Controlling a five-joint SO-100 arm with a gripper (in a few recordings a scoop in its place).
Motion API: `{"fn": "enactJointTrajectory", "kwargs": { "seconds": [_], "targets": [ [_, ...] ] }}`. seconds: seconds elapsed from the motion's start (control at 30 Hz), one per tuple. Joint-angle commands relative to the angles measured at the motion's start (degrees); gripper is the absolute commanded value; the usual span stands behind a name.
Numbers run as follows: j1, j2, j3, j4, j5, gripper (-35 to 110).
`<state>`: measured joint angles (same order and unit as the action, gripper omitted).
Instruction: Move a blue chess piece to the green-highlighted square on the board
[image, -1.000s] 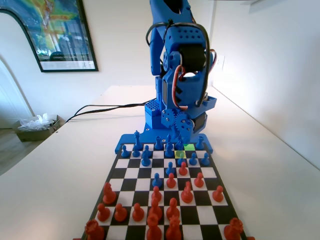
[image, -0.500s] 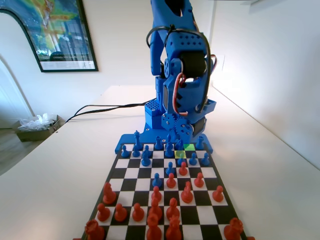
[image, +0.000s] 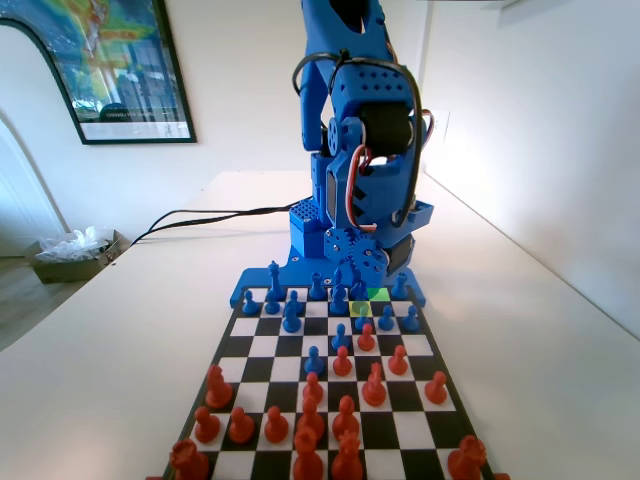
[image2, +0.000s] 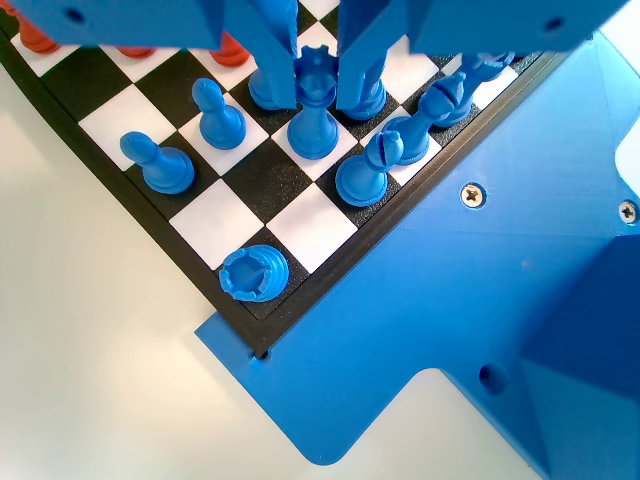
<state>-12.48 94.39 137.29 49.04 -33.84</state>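
Fixed view, nearest first: orange-red pieces (image: 313, 389) fill the near rows of the board (image: 240, 345), blue pieces stand beyond them, and the green-highlighted square (image: 379, 294) lies in the far row right of centre, just below the gripper (image: 357, 262) at the blue arm's foot. Wrist view shows the gripper's (image2: 318, 75) 2 jaws apart, one on each side of a crowned blue piece (image2: 314, 112) near the board's corner, and I cannot tell whether they touch it.
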Motion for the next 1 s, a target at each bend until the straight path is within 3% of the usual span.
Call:
{"fn": "enactJointTrajectory", "kwargs": {
  "seconds": [0.0, 0.97],
  "targets": [
    [-1.5, 0.6, -0.4, 0.4, -0.5, 5],
    [-6.7, 4.6, -6.3, 9.2, 1.1, 1]
  ]
}}
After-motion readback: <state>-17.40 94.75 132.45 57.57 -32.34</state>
